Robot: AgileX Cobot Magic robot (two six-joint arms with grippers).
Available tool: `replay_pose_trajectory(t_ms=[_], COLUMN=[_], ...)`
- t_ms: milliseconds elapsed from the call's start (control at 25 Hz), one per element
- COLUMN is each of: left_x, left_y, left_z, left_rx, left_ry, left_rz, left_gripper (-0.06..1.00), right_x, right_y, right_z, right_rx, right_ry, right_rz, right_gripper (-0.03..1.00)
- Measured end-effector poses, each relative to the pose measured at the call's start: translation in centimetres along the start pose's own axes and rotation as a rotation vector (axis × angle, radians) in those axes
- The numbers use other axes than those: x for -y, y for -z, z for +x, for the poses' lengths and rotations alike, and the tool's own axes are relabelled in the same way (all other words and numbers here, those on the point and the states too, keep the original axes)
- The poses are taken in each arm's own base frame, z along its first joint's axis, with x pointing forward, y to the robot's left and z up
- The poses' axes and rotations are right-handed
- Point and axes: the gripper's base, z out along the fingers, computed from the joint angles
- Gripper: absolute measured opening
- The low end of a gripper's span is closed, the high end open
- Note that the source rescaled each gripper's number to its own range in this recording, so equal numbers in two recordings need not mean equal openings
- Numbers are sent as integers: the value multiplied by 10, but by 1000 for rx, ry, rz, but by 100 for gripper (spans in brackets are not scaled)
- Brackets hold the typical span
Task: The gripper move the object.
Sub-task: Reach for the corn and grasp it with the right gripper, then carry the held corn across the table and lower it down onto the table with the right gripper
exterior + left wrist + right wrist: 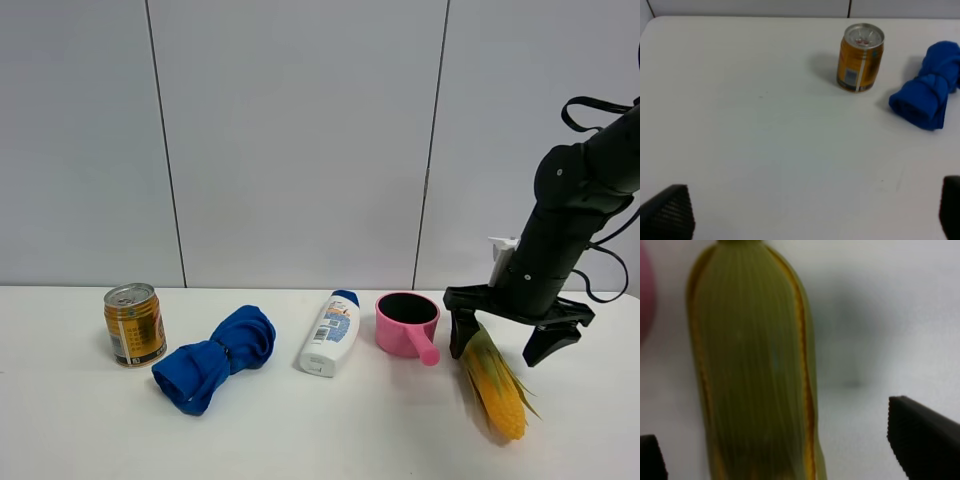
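- The right tool (500, 348) — spread wide, empty — straddles the corn (495, 392) beside the pink cup (405, 322), likely lining up a grasp.
- The left tool (807, 215) gapes empty too.

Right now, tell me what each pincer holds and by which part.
Nothing is held. The right pincer stands open astride the husk end of the corn, not gripping it. The left pincer is open and empty.

A gold can (860, 57) stands upright on the white counter (765, 125), a bundled blue cloth (927, 87) lies near it but apart, and the claw (810, 215) has its black fingertips (670, 212) spread wide apart.
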Motion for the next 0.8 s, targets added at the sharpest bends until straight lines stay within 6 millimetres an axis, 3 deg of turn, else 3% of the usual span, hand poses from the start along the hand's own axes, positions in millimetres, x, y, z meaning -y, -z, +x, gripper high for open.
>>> replay_pose_trajectory(t_ms=[240,480,560,680,720,800], left_x=[0,0,0,0,0,0], left_y=[0,0,0,0,0,0], left_z=[0,0,0,0,0,0], left_rx=[0,0,0,0,0,0], left_ry=[0,0,0,0,0,0], left_rz=[0,0,0,0,0,0], left_gripper=[100,100,100,100,100,100], right_x=[4,7,8,10,11,11], right_y=[-14,-14,-14,-14,-14,-14], right_z=[4,3,3,1,1,1], right_rx=[-41,-43,-40,-22,-19,-17], right_ry=[24,59,69,96,95,99], right_rz=[32,65,80,106,109,116], right_gripper=[95,68,50,6,0,0])
